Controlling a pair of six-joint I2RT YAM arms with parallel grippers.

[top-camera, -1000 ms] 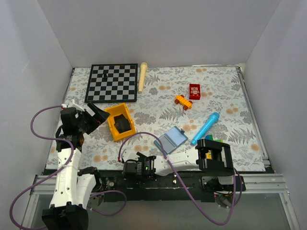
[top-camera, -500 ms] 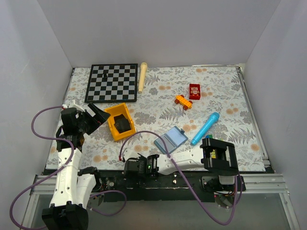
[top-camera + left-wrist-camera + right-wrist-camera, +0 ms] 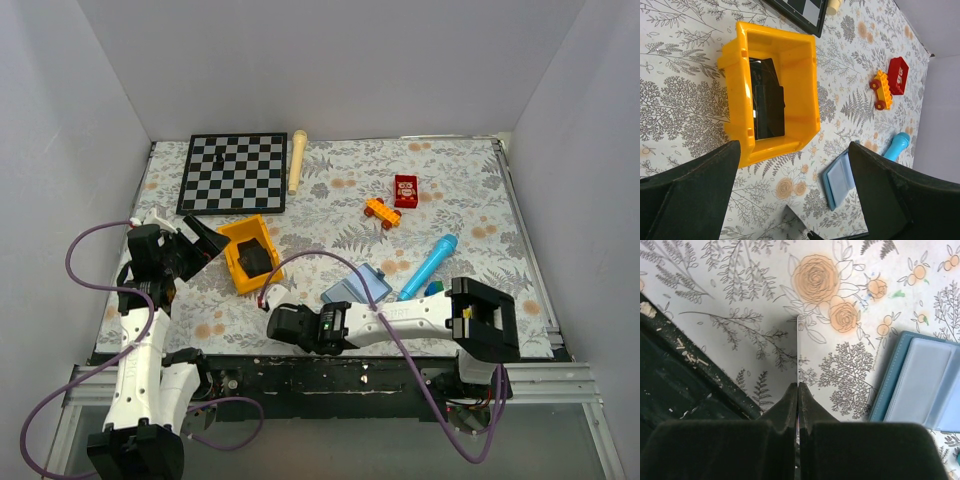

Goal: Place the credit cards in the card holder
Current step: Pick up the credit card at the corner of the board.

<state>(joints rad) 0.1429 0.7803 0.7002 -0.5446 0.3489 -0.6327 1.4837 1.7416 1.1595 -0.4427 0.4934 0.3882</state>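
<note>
Looking from overhead: the left claw (image 3: 207, 240) hangs beside the yellow bin (image 3: 233, 268) at the left of the table (image 3: 470, 200). The right arm lies low along the near edge, its claw (image 3: 278, 323) pointing left.
Credit cards (image 3: 767, 107): black and flat inside the bin. The left wrist view shows what looks like one overlapping the other; from above they are a single dark patch.
Card holder (image 3: 925, 380): lying open on the table, pale inside up, near the right claw and off to its right. Overhead, the right arm hides its near edge.
Left claw: spread wide with nothing between the fingers, by the bin's left side.
Right claw: pressed shut, tips over the flowered cloth by the table's front edge. Its own camera shows a thin pale line running out from the tips; I cannot tell what it is.
Further back: chessboard (image 3: 233, 172), red box (image 3: 406, 190), blue tube (image 3: 428, 267).
</note>
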